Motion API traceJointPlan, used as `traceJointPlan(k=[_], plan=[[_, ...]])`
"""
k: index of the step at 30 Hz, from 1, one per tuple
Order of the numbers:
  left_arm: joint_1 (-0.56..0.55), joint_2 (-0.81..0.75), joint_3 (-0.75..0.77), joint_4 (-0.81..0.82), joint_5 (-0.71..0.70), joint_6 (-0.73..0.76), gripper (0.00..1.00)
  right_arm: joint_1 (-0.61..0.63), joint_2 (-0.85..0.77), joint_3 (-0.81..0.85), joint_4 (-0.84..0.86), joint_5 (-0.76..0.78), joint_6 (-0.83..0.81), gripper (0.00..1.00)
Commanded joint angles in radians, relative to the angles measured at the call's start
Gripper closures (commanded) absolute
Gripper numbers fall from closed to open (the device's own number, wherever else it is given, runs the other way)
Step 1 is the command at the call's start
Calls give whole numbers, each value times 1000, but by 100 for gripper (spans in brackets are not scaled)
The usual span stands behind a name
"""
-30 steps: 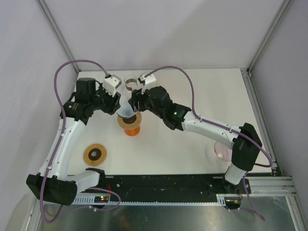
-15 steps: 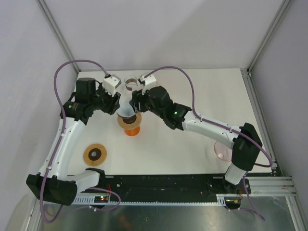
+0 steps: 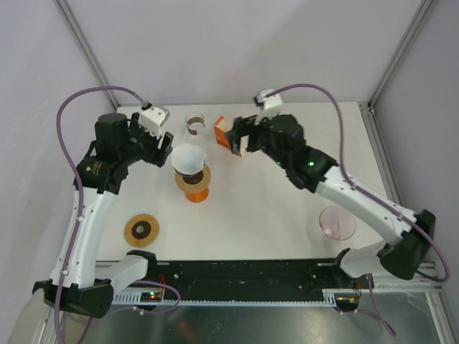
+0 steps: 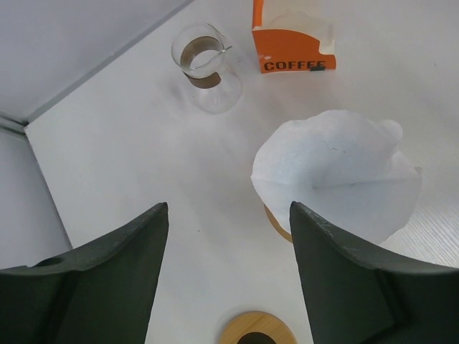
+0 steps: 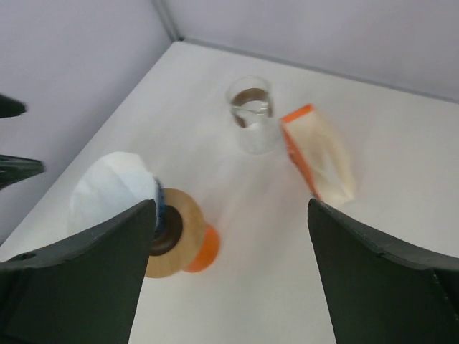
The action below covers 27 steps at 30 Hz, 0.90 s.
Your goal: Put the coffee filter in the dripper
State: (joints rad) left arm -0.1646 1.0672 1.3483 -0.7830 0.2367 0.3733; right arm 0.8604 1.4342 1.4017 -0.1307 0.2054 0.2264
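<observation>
Both our jaws stand wide and empty, the left gripper (image 3: 162, 143) just beside the coffee filter (image 3: 189, 158), the right gripper (image 3: 237, 140) farther off on its other side. We judge a light, centred press would seat the filter without tipping the orange dripper (image 3: 195, 188), left of the counter's middle. The filter stands there tip-down, wide end up, its axis leaning toward the far edge.

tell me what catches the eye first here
The white paper coffee filter, a big cone sitting tilted on the orange dripper with a wooden collar, centre-left on the white table. Behind it, by the far edge, are an orange box lettered COFFEE and a clear glass carafe.
</observation>
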Motion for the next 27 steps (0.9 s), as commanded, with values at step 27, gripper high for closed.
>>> traceJointPlan(k=[27], plan=[[204, 301, 119, 167, 59, -196, 31, -467, -249, -284, -122, -314, 68, 3]])
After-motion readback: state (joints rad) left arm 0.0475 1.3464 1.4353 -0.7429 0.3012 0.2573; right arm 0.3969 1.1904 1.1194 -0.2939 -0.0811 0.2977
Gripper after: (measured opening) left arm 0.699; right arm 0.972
